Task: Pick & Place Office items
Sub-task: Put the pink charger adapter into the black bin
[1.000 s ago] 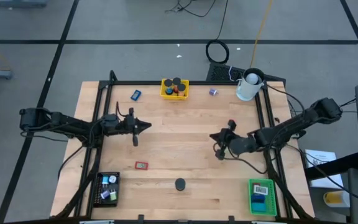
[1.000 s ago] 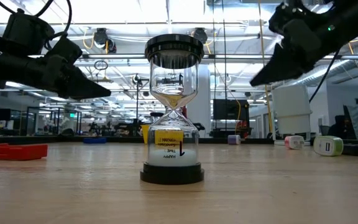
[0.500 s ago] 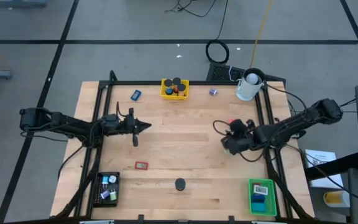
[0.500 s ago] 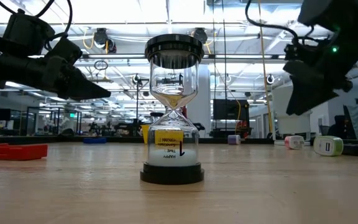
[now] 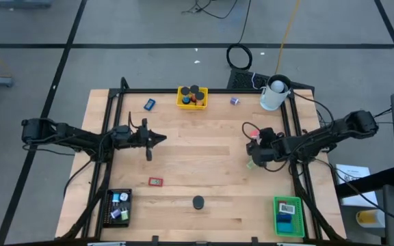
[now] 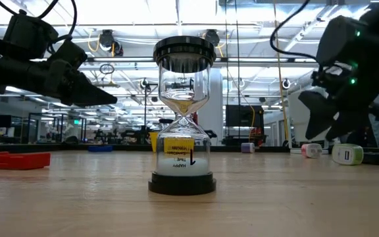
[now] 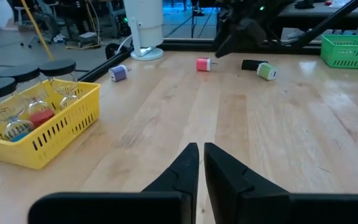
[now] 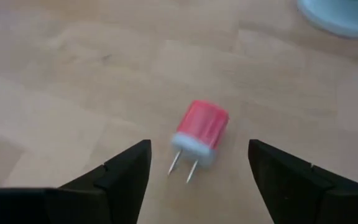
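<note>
One red charger plug (image 8: 201, 132) lies on the bare table (image 5: 204, 167) just ahead of the right gripper (image 8: 199, 167), its two prongs pointing back toward us between the parted fingers (image 8: 124, 168), which frame it without touching. We judge the chief risk here: the plug lies at a slant to the fingers, so closing may pinch the prongs or one corner and spin it away, and a low approach may push it across the wood. Next entry, a green plug (image 7: 266, 72), rests beside the same gripper and could be knocked by the descending wrist. Further off, the left gripper (image 7: 201, 163) hangs above the table's left half, fingers together and holding nothing; it waits well apart, so we see little collision risk. Elsewhere stand the hourglass (image 6: 183, 118) toward the near edge, the yellow tray (image 5: 192, 98) at the far edge and a purple plug (image 5: 234, 101) near the white cup (image 5: 273, 95).
</note>
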You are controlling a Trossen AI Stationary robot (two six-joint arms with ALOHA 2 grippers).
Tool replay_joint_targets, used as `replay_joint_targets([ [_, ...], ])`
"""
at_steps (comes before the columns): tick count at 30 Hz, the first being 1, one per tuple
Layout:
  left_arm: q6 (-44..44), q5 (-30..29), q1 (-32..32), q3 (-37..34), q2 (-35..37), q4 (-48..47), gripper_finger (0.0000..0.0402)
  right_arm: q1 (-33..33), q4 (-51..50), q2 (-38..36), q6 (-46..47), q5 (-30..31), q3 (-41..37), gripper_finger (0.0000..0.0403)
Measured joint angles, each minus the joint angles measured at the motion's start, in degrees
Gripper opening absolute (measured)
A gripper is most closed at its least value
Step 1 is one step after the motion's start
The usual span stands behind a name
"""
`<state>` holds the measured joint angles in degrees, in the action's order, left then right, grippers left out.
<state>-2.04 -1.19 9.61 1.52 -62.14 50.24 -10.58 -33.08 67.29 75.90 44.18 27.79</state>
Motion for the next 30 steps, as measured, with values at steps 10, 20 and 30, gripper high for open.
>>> replay_joint_targets([
  [10,0.0,0.0,0.0,0.0,0.0,0.0,0.0035,5.2,22.4,0.0,-8.6,0.5,-9.1,0.0249],
  [20,0.3,0.0,0.0,0.0,0.0,0.1,0.0035,6.2,23.7,0.0,-10.5,-2.4,-10.0,0.0199],
  [30,0.4,0.0,0.0,0.0,0.0,0.1,0.0035,7.2,23.9,2.8,-11.0,-2.3,-10.0,0.0187],
])
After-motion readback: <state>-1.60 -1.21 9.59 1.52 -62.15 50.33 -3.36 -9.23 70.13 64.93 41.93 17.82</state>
